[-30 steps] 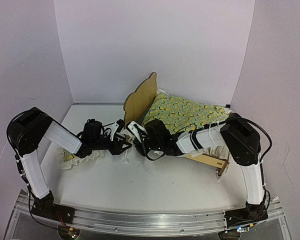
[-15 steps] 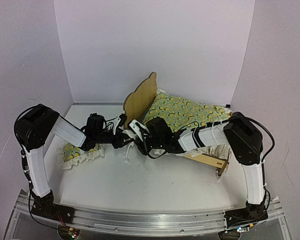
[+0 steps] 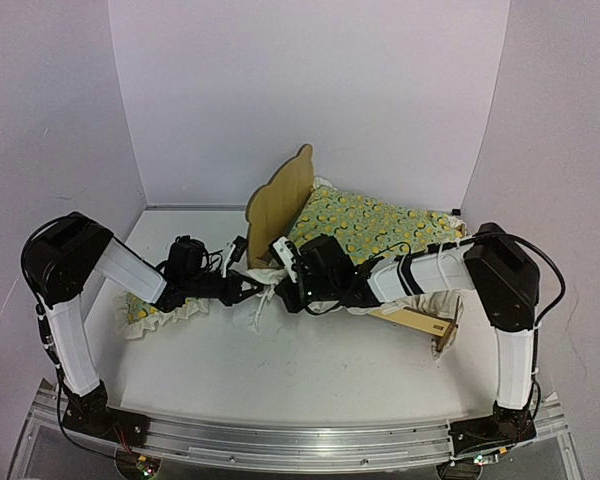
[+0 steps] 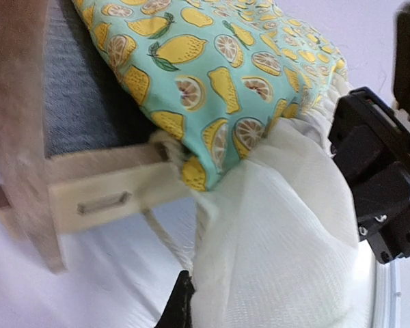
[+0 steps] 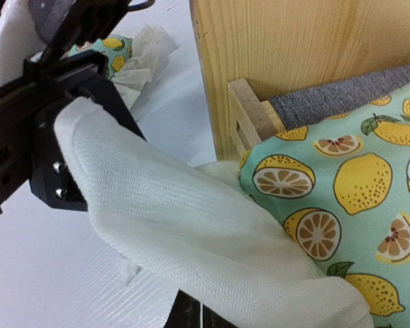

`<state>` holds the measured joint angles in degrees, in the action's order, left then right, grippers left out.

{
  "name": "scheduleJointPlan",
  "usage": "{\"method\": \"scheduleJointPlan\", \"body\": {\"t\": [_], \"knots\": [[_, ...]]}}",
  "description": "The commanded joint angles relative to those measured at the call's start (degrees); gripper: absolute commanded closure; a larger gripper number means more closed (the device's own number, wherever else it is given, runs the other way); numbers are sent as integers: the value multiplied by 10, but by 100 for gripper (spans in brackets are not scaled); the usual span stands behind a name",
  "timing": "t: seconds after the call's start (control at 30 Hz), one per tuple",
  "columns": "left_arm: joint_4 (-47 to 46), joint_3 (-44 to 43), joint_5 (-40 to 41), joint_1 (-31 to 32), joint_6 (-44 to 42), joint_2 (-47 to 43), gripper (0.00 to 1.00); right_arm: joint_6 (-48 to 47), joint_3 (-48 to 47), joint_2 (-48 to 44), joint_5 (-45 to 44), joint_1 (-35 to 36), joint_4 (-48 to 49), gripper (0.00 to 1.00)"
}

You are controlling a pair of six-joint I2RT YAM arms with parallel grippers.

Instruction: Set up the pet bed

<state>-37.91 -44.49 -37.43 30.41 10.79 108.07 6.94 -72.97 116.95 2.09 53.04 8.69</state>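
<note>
L gripper (image 3: 260, 290) & R gripper (image 3: 279, 277) both pinched shut on quilt (image 3: 370, 225) ruffle (image 5: 178, 232), by bed (image 3: 280, 195) corner.

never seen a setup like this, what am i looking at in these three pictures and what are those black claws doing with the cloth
These are two robot arms bolted at the near edge of a white table. The wide picture comes from a fixed camera above and behind them. The two close-ups come from a small camera on each wrist. On the table stands a small plywood pet bed with a lemon-print quilt draped over it. A matching little pillow lies at the left. The claws are grippers, the arms' two-finger hands. The left gripper and the right gripper meet near the headboard end, each closed on the quilt's white ruffle.
</note>
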Motion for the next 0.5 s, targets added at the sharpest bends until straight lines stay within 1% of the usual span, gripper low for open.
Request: {"method": "scheduleJointPlan", "body": {"t": [0.0, 0.1, 0.17, 0.23, 0.3, 0.47], "knots": [[-44, 46, -11, 18, 106, -43, 100, 140, 16, -56, 51, 2, -21, 100], [-92, 70, -19, 31, 160, -45, 100, 211, 43, -64, 69, 2, -12, 100], [-103, 79, -14, 44, 171, -47, 100, 255, 64, -64, 87, 1, 18, 100], [-106, 89, -1, 53, 170, -49, 100, 292, 67, -63, 115, 0, 44, 100], [-106, 96, 8, 53, 165, -51, 100, 318, 62, -65, 129, 0, 47, 100], [-106, 100, 30, 52, 148, -52, 99, 414, 64, -61, 132, -8, 59, 100]]}}
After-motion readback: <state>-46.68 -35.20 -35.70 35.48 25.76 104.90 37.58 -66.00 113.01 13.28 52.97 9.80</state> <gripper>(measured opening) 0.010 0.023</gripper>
